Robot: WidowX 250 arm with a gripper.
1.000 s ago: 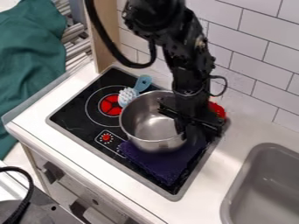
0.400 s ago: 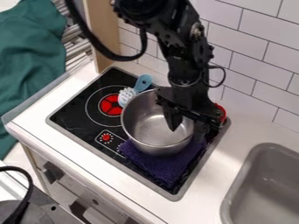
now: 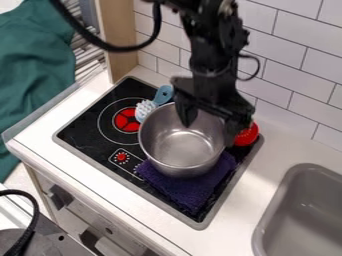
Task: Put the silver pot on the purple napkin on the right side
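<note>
The black gripper (image 3: 209, 131) hangs over the back right part of the silver pot (image 3: 180, 152), its fingers spread apart. One finger is above the pot's opening, the other by its right rim. Nothing is held between them. The pot stands upright, its front right part over the back of the purple napkin (image 3: 188, 192). The napkin lies flat on the right side of the stove, its back portion hidden under the pot.
A blue brush (image 3: 162, 95) with white bristles lies behind the pot's left side on the black stovetop (image 3: 90, 130). A red round object (image 3: 247, 135) is at the pot's right. A grey sink (image 3: 304, 210) is at the right, and a tiled wall rises behind.
The gripper has risen from the pot's right wall, uncovering more of the pot and the red object. The pot has stayed in the same place.
</note>
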